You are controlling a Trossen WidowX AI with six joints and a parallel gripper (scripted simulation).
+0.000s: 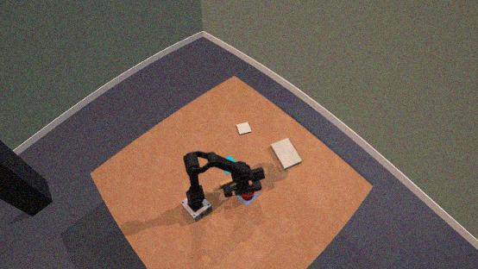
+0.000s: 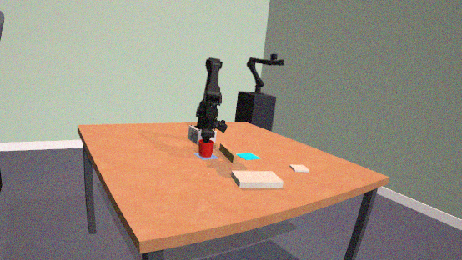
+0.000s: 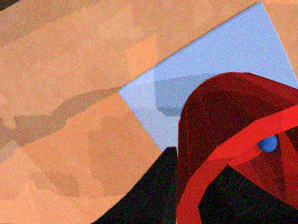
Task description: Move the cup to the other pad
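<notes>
The red cup (image 1: pixel 248 196) (image 2: pixel 206 149) (image 3: pixel 215 102) stands upright on the blue pad (image 1: pixel 248 202) (image 2: pixel 214 157) (image 3: pixel 250 40). My gripper (image 2: pixel 207 140) (image 3: pixel 184 155) is shut on the cup's wall, one finger outside and the other inside the rim. A blue marble (image 3: pixel 268 143) shows inside the cup; the rest of the inside is cut off or hidden by the finger. The cyan pad (image 1: pixel 229 159) (image 2: pixel 248 157) bears nothing and is partly hidden by the arm in the top view.
A low upright wooden barrier (image 2: pixel 228 153) stands between the two pads. A large pale block (image 1: pixel 286 153) (image 2: pixel 258 179) lies beyond the pads, and a small pale tile (image 1: pixel 243 128) (image 2: pixel 299 168) lies past the cyan pad.
</notes>
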